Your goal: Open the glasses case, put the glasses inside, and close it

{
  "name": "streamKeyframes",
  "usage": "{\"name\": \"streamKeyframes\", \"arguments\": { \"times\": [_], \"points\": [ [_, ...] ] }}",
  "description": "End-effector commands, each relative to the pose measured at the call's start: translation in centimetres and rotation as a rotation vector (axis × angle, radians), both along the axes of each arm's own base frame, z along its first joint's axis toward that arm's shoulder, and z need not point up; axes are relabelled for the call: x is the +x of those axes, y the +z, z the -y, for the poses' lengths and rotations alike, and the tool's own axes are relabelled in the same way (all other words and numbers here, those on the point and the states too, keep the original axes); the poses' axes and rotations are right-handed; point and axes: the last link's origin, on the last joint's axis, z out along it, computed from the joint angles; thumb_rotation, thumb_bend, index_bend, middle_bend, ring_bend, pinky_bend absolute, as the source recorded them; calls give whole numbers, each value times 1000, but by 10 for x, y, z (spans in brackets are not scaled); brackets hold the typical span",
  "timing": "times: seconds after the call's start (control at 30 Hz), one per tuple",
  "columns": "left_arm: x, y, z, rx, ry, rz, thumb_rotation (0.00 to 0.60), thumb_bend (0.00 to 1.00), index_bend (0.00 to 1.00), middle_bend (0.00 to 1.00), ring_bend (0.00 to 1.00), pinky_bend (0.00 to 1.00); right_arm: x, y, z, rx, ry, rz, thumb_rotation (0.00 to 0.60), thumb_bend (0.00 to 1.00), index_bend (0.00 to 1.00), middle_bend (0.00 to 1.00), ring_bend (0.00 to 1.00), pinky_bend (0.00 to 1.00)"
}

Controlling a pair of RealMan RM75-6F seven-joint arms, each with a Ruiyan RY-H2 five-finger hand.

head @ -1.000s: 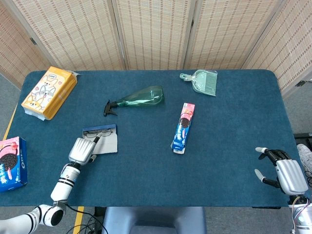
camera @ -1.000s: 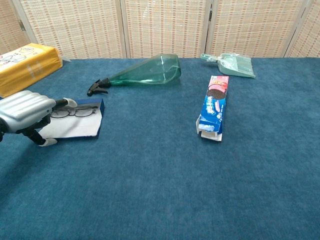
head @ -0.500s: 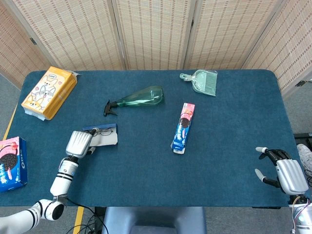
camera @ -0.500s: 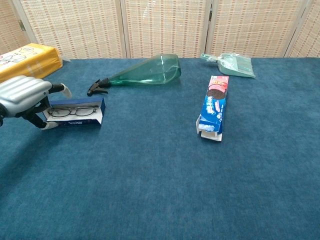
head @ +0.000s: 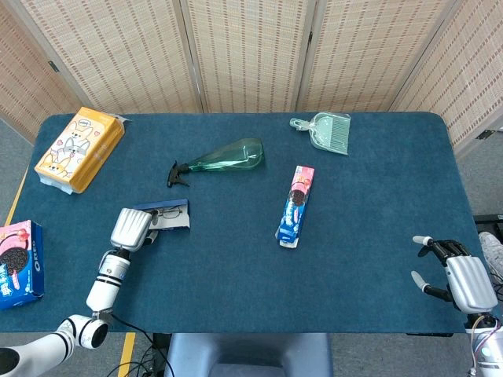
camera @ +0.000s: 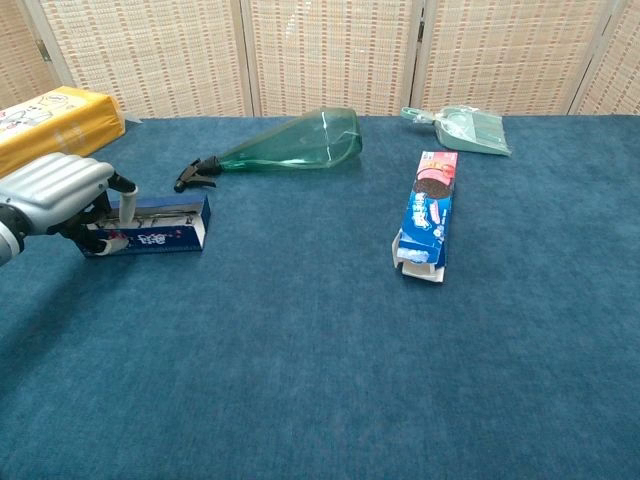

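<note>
The left hand (head: 131, 228) grips the lid of the glasses case (camera: 160, 226), raised nearly upright, at the case's 9 o'clock end on the counter (head: 236, 259). The right hand (head: 460, 279) rests empty, fingers spread.

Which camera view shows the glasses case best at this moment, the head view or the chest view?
The chest view. It shows the glasses case from the side, with its blue printed wall facing the camera and the left hand at its end. The head view shows the case only small, from above, with that hand covering part of it.
</note>
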Motion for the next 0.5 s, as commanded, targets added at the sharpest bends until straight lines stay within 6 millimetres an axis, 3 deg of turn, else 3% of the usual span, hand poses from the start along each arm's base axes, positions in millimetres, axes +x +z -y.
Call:
{"name": "streamKeyframes", "arguments": {
  "times": [0.03,0.2,0.5],
  "points": [
    [0,-1,0,-8,4,-1,600,369,600,1000,981,1000,0,0,0,1,0,0,600,287,252,446,339,240],
    [0,-2,2,-27,13,4,600,437,642,1000,981,1000,0,0,1,2,0,0,600,287,252,446,339,240],
    [0,4,14,-59,13,30,600,456,687,1000,981,1000,0,-1,1,4,1,1,600,287,252,446,339,240]
  ]
}}
